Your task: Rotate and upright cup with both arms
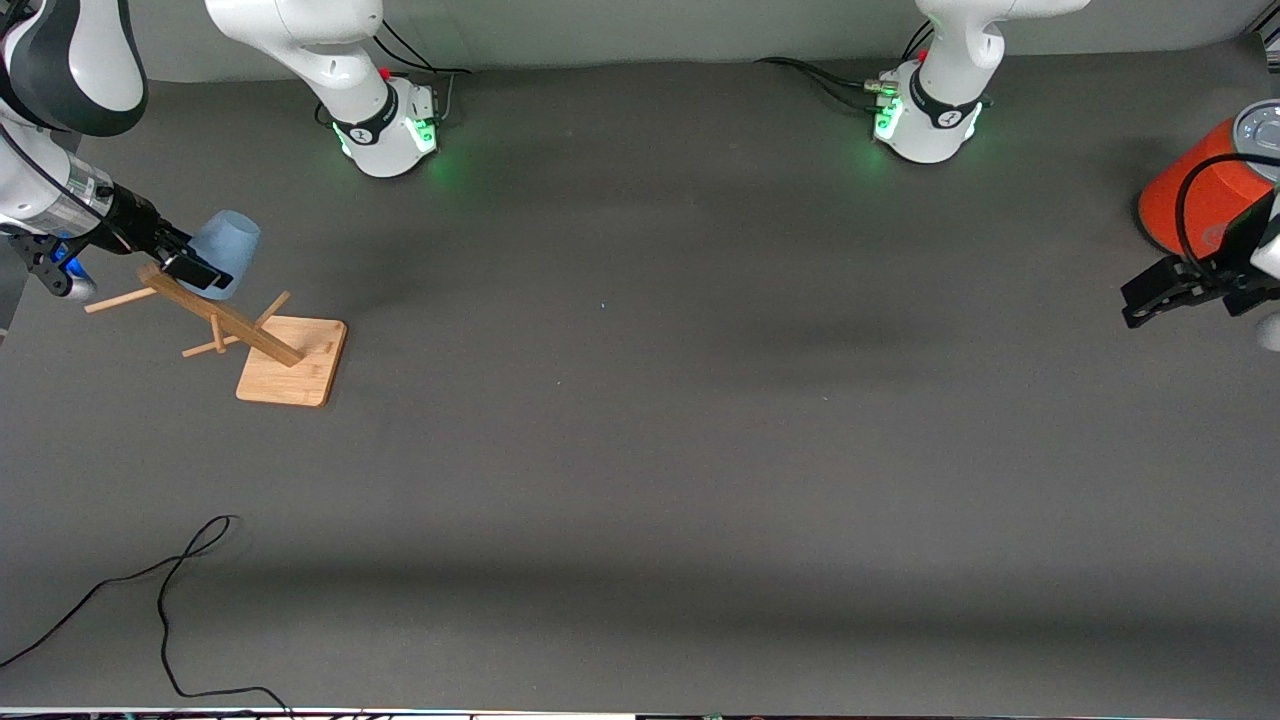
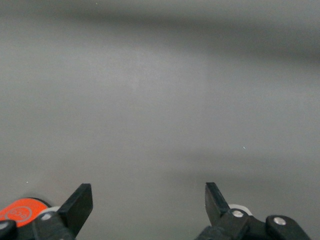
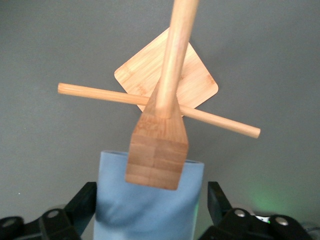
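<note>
The right tool (image 1: 190, 262) straddles the blue cup (image 1: 226, 250) hanging on the wooden rack (image 1: 262, 345); the left tool (image 1: 1150, 300) waits beside the orange cylinder (image 1: 1195, 195).

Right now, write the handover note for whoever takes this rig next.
Right gripper: at the wooden rack, at the right arm's end of the table; jaws straddle the cup, with gaps showing, no firm grip yet.
Cup: hangs on the rack's top peg, tilted.
Left gripper: open, empty, waiting over bare table beside the orange-red cylinder.
Done: reach.
Left: grasp, lift off, rotate, set upright using both arms.
</note>
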Motion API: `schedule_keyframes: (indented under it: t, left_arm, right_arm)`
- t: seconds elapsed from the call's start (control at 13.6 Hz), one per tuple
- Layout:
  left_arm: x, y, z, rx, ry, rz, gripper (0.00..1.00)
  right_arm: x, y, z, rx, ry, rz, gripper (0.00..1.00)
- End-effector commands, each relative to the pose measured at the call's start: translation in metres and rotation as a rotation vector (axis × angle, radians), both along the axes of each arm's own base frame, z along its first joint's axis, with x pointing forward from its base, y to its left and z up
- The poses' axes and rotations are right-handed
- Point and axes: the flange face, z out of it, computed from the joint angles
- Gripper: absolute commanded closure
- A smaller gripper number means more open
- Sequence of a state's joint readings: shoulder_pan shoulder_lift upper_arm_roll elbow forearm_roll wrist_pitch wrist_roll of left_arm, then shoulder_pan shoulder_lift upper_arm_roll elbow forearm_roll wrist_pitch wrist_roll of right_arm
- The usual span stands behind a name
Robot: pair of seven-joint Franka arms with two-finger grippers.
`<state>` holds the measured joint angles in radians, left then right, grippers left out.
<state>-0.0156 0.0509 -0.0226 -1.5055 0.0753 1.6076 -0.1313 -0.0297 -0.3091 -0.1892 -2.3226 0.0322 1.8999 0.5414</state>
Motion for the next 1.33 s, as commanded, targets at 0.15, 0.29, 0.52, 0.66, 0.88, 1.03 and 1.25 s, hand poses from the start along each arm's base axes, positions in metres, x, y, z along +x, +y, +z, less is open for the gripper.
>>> schedule_keyframes:
  t: [0.15, 0.29, 0.52, 0.66, 0.88, 1.03, 1.25]
  left_arm:
    - [-0.002, 0.007, 0.011, -0.002, -0.021, 0.037, 0.0]
    - [-0.003, 0.001, 0.009, -0.002, -0.015, 0.027, 0.0]
    - [0.005, -0.008, -0.005, 0.0, 0.003, 0.019, 0.0]
    - [0.014, -0.012, -0.02, 0.001, 0.015, 0.011, 0.0]
    - [0.019, -0.014, -0.036, 0.005, 0.049, 0.006, 0.0]
    - [0.022, -0.014, -0.043, 0.008, 0.061, 0.002, 0.0]
    - [0.027, -0.015, -0.055, 0.009, 0.079, 0.005, 0.0]
  right_arm:
    - [-0.002, 0.004, 0.003, 0.016, -0.019, -0.023, 0.65]
    - [-0.003, 0.006, 0.007, 0.016, -0.021, -0.02, 0.65]
    - [-0.01, 0.024, 0.025, 0.016, -0.018, -0.044, 0.65]
    - [-0.018, 0.049, 0.044, 0.016, -0.021, -0.067, 0.65]
    - [-0.034, 0.088, 0.066, 0.015, 0.002, -0.106, 0.65]
    - [-0.045, 0.122, 0.083, 0.009, 0.011, -0.141, 0.65]
    - [-0.054, 0.189, 0.108, -0.012, 0.016, -0.221, 0.65]
